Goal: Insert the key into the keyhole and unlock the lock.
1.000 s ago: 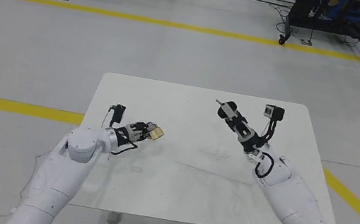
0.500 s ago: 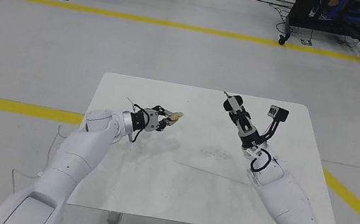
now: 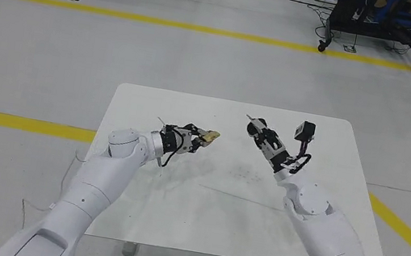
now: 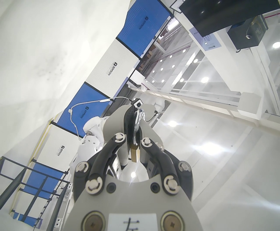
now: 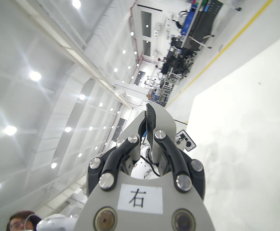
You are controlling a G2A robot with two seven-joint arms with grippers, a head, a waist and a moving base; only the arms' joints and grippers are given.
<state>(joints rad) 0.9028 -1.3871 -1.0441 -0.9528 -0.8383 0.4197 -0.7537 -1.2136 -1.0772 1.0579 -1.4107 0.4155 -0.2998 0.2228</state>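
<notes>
Your left gripper (image 3: 197, 136) is clamped on the lock (image 3: 209, 136). In the left wrist view the silver shackle (image 4: 139, 117) is pinched between the dark pads (image 4: 128, 114), with the brass body showing between the two fingers. From above, that brass body sticks out at the gripper's tip, toward the other arm.

Your right gripper (image 3: 256, 126) has its fingers pressed together. In the right wrist view the pads (image 5: 151, 122) are nearly shut, with the thin key pinched between them. From above, the key (image 3: 249, 117) shows as a thin sliver poking out past the fingertips, angled toward the far side of the table (image 3: 216, 212). You cannot see how much of it sits inside the grip.

Both grippers are over the far half of the table, roughly level with each other, tips turned inward. The lock and the key are near each other but apart, with bare tabletop showing between them. The key's tip lies a little farther from you than the lock's body, so the two are not in line. You cannot make out the keyhole in any view.
</notes>
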